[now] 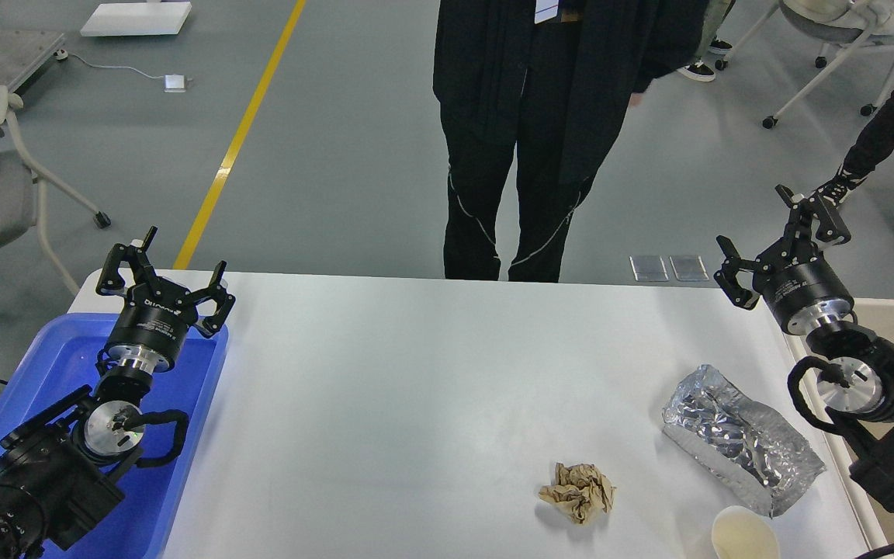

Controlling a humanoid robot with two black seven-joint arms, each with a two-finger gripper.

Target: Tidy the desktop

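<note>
The desktop is a wide white tabletop filling the lower view. On its right part lie a crumpled brown paper ball, a crinkled silver foil bag and a white paper cup at the front edge. My left gripper hovers open over the far end of the blue tray, holding nothing. Above the table's far right corner my right gripper is open and empty, well behind the foil bag.
A blue plastic tray sits at the table's left edge under my left arm. A cream-white bin stands off the right edge. A person in black stands just behind the table's far edge. Office chairs stand on the floor beyond.
</note>
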